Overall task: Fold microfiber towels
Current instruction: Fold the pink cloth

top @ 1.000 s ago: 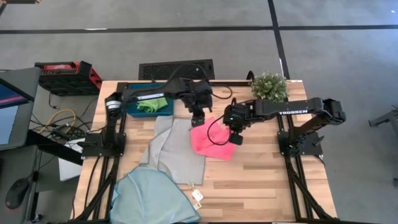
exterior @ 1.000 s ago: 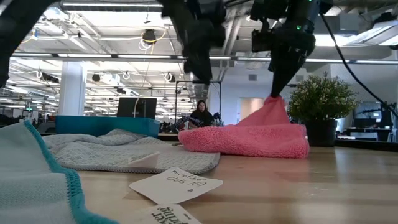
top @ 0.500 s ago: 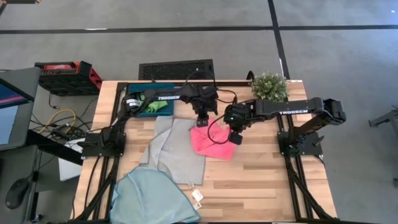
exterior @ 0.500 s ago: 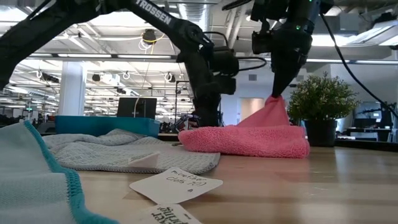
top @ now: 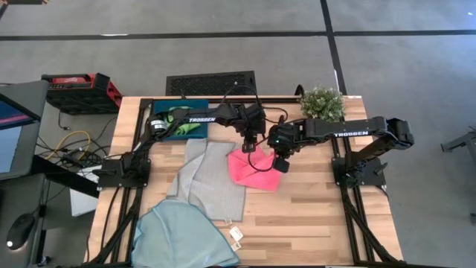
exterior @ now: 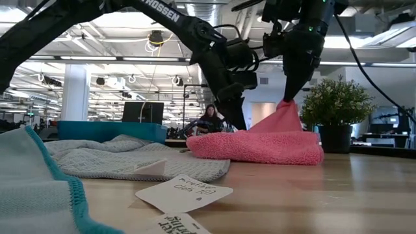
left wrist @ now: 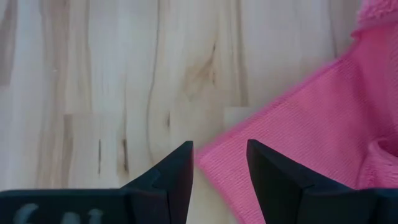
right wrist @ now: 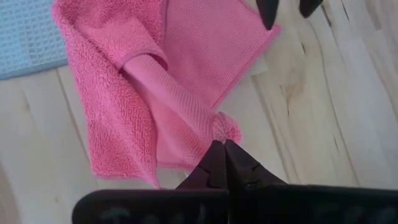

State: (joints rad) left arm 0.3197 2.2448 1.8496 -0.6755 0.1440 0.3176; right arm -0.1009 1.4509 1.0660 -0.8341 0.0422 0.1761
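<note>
Parted over the far corner of the pink towel (top: 253, 170), the left gripper (left wrist: 219, 163) has just come down from above, while the right gripper (right wrist: 224, 155) stays pinched on a raised fold, so a two-handed fold looks near.

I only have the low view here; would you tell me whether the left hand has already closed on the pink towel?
Observer: No. The left hand is open, with a corner of the pink towel showing between its fingers.
Operator: And the right hand?
Observer: The right hand is shut on a bunched bit of that same towel.
Operator: Where is the green towel?
Observer: From above, the green towel lies in the teal tray at the table's far left corner.
</note>
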